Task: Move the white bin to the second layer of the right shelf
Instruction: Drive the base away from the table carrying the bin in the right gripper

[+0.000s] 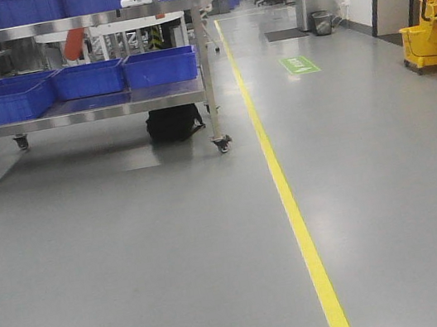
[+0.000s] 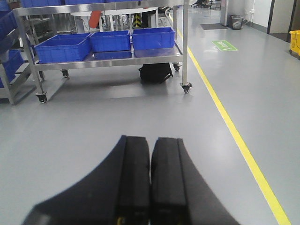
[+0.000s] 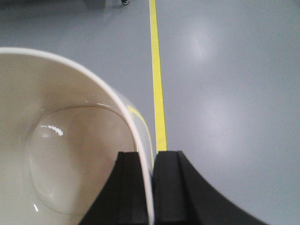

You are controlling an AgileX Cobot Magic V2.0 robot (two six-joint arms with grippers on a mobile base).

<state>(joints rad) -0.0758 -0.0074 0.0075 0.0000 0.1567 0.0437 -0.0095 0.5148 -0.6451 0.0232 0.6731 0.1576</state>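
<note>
Cream-white plastic fills the left half of the right wrist view. The white bin (image 3: 70, 154) is carried by its rim, which is pinched between the fingers of the right gripper (image 3: 151, 187), 1 finger inside the wall and 1 outside. The jaws are drawn narrow onto that thin wall, and an edge grip like this is judged to suit a tub with no handles. The bin sits to the left of the fingers, its open mouth turned toward the camera, over the grey floor (image 3: 225, 93) and beside the yellow line (image 3: 157, 79).

The left gripper (image 2: 150, 183) is seen with its 2 fingers pressed together on nothing, probably kept idle because 1 arm is enough for the load. Ahead, a wheeled steel cart (image 1: 85, 116) loaded with blue crates (image 1: 91, 78) is seen. This is a roller shelf, but which tier is the destination cannot be told.
</note>
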